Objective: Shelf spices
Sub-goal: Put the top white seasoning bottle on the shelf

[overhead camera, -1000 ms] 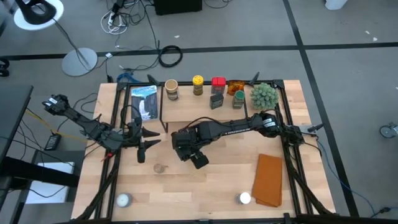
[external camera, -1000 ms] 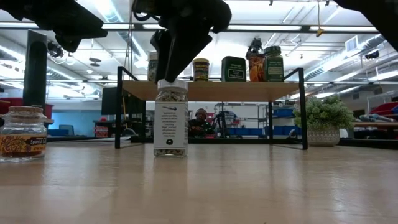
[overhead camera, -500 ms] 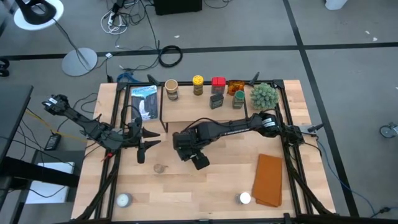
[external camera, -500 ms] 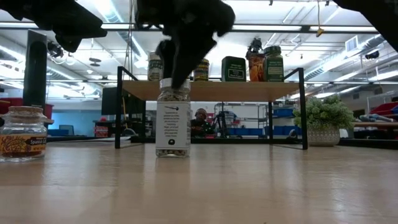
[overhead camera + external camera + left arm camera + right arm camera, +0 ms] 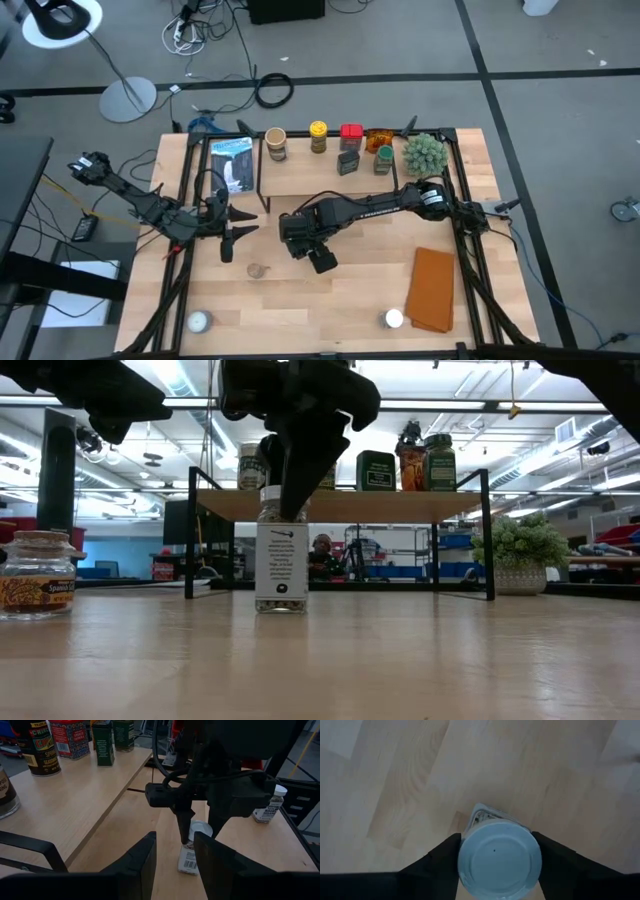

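Note:
A spice jar [image 5: 281,560] with a pale lid [image 5: 500,857] and a white label stands upright on the table in front of the shelf [image 5: 400,505]. My right gripper [image 5: 300,243] points down over it and is shut on its top; in the high view the gripper hides the jar. Several spices [image 5: 318,135] stand along the shelf's far edge. A brown-lidded jar [image 5: 257,270] stands on the table nearer the front. My left gripper [image 5: 175,840] hovers open at the table's left, facing the held jar [image 5: 192,856]. My right gripper pinches the jar's lid [image 5: 470,845] between its two fingers [image 5: 442,857], one on each side of the round rim. The fingers come from above, pointing steeply down. The jar stays upright with its base [image 5: 281,608] on the table.
A green spiky plant [image 5: 424,152] stands at the shelf's right end and a box [image 5: 233,163] lies at its left. An orange-brown folded cloth [image 5: 435,290] lies near the right front, with a white-topped jar [image 5: 393,318] beside it and a pale ball [image 5: 199,321] at the left front.
My right gripper's fingers have come lower around the jar's top and rolled a little. The jar has turned slightly about its upright axis and still stands on the table.

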Robot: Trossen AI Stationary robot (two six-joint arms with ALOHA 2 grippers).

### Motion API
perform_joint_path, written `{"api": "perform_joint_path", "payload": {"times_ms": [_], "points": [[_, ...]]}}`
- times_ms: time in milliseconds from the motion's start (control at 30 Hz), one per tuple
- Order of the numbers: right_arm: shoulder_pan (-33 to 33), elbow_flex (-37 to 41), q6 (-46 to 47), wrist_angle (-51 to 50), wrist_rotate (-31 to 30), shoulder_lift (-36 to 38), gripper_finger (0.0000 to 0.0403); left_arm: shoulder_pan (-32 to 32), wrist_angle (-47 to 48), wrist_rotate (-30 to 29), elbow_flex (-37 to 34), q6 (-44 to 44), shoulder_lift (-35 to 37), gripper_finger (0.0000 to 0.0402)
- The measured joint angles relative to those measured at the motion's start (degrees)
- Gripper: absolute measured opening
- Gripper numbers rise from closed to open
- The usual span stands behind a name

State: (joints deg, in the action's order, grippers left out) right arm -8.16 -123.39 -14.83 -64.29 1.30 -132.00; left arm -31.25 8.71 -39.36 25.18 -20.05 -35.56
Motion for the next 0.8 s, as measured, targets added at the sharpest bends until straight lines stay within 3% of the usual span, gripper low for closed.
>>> {"api": "perform_joint_path", "payload": {"times_ms": [300, 633, 800], "points": [[0.0, -1.1, 1.6, -0.7, -0.2, -0.1, 0.0208, 0.0, 0.0, 0.0, 0.0, 0.0, 0.0, 0.0135], [2.3, -11.5, 14.0, -7.1, -0.3, -0.1, 0.0212, 0.0, 0.0, 0.0, 0.0, 0.0, 0.0, 0.0135], [4.6, -11.6, 21.5, -7.1, -3.3, 1.8, 0.0215, 0.0, -0.2, 0.0, 0.0, -0.1, 0.0, 0.0135]]}}
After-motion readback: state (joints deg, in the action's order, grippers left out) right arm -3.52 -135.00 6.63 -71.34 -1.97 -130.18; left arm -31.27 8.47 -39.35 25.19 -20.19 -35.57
